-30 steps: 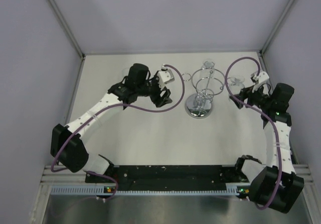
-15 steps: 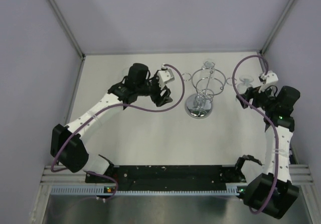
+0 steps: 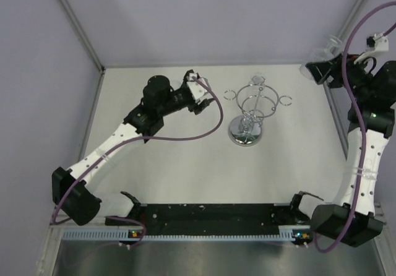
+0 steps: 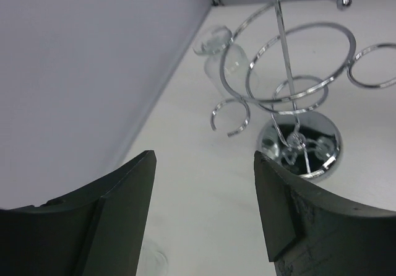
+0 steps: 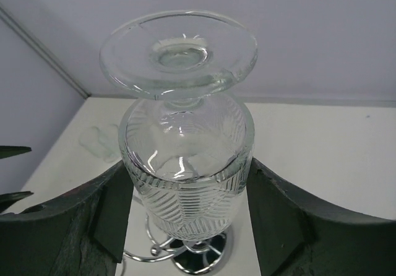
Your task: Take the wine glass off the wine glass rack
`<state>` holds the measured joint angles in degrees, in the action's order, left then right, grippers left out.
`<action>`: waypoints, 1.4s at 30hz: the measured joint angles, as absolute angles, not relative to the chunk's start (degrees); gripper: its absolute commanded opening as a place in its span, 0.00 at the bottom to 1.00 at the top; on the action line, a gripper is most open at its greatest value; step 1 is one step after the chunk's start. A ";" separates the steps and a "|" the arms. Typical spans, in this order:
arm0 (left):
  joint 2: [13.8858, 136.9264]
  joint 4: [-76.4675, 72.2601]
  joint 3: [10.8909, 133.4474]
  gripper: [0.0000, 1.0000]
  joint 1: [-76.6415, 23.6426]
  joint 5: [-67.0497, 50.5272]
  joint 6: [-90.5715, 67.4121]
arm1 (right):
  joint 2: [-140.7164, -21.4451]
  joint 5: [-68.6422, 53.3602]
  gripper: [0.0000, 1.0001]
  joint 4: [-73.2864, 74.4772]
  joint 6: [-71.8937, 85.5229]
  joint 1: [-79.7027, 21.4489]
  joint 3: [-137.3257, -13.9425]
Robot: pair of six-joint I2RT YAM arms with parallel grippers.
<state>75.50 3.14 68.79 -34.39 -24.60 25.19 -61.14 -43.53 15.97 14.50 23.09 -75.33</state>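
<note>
The chrome wine glass rack (image 3: pixel 250 111) stands mid-table on its round mirror base. A ribbed clear wine glass (image 5: pixel 185 164) is clamped by its bowl in my right gripper (image 5: pixel 189 164), foot (image 5: pixel 178 53) pointing at the camera. From above, that glass (image 3: pixel 332 43) and the right gripper (image 3: pixel 317 70) hang high at the back right, clear of the rack's rings. The rack (image 5: pixel 199 258) shows beneath the held glass. Another glass (image 4: pixel 219 53) hangs on the rack's (image 4: pixel 291 90) far side. My left gripper (image 4: pixel 204 158) is open and empty, left of the rack.
The enclosure walls close in on both sides and at the back; the right gripper is near the right corner post (image 3: pixel 346 22). A faint clear glass (image 5: pixel 99 141) stands on the table by the far wall. Purple cables (image 3: pixel 213 124) loop from both wrists.
The right arm has risen and swung to the back right, carrying the wine glass away from the rack. The left arm has risen, with its gripper still open.
</note>
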 measured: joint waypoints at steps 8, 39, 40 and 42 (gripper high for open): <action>75.07 -13.91 69.38 0.59 -39.97 -19.79 35.77 | -68.79 -44.91 0.00 18.98 27.40 10.33 -82.63; 84.64 -33.10 73.08 0.48 -48.58 -11.35 59.64 | -75.50 -37.67 0.00 18.98 45.89 -10.41 -89.38; 85.06 -33.52 73.23 0.47 -48.58 -11.03 59.90 | -75.50 -37.67 0.00 18.87 46.13 -10.68 -89.38; 85.82 -34.15 73.34 0.46 -48.58 -10.72 60.29 | -75.50 -37.65 0.00 18.85 46.39 -10.98 -89.38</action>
